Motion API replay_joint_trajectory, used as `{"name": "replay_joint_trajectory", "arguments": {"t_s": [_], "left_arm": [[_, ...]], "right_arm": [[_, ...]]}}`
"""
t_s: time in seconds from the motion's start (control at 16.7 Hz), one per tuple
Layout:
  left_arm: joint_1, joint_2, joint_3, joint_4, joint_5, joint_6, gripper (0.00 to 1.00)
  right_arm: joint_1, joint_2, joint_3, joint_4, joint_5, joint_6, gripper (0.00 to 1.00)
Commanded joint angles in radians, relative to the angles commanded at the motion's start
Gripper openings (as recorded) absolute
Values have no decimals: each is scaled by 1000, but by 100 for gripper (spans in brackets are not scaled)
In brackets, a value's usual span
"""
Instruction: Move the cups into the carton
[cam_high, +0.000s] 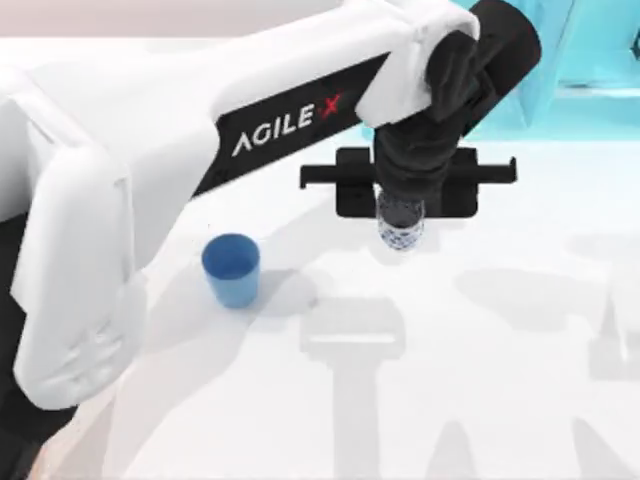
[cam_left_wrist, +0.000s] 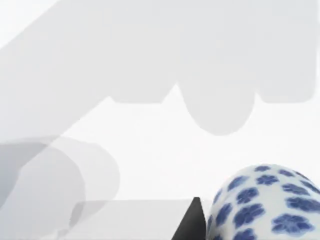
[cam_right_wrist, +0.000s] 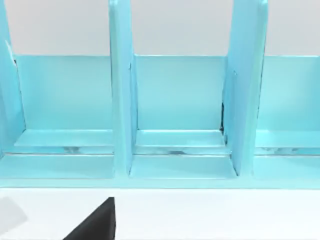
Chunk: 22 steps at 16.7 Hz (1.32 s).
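White desk (cam_high: 500, 400) carries the scene; shadows of the arms lie across it.

Left arm reaches from the desk's left edge toward the far middle. Left pincer (cam_high: 402, 232) hangs there with the speckled cup (cam_high: 402, 230) clamped between its fingers, the cup raised off the desk, its shadow falling below it on the surface. Left wrist view: same cup (cam_left_wrist: 265, 205) close up, white with blue flower-like marks, one dark fingertip (cam_left_wrist: 192, 222) touching its side.

Blue cup (cam_high: 232, 268) stands upright on the desk, left of centre, well apart from the held cup, mouth up, untouched.

Turquoise frame (cam_high: 590, 60) sits at the far right corner. Right wrist view faces this frame (cam_right_wrist: 175, 100): upright dividers, open compartments, white desk in front. A dark fingertip (cam_right_wrist: 97, 222) of the right pincer shows at that view's edge; cannot tell whether that pincer is apart or together.
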Motion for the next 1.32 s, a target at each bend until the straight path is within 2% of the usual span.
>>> {"name": "replay_joint_trajectory", "arguments": {"t_s": [0.24, 0.54, 0.72, 0.9, 1.32], "left_arm": [[48, -127, -103, -28, 12, 47, 0], [47, -130, -105, -28, 10, 52, 0], [112, -171, -132, -30, 22, 116, 0], [269, -258, -200, -39, 47, 261, 0], [802, -569, -505, -91, 107, 729, 0]], "right_arm": [[0, 0, 0, 0, 0, 0, 100], [0, 0, 0, 0, 0, 0, 100], [0, 0, 0, 0, 0, 0, 100], [0, 0, 0, 0, 0, 0, 100], [0, 0, 0, 0, 0, 0, 100]]}}
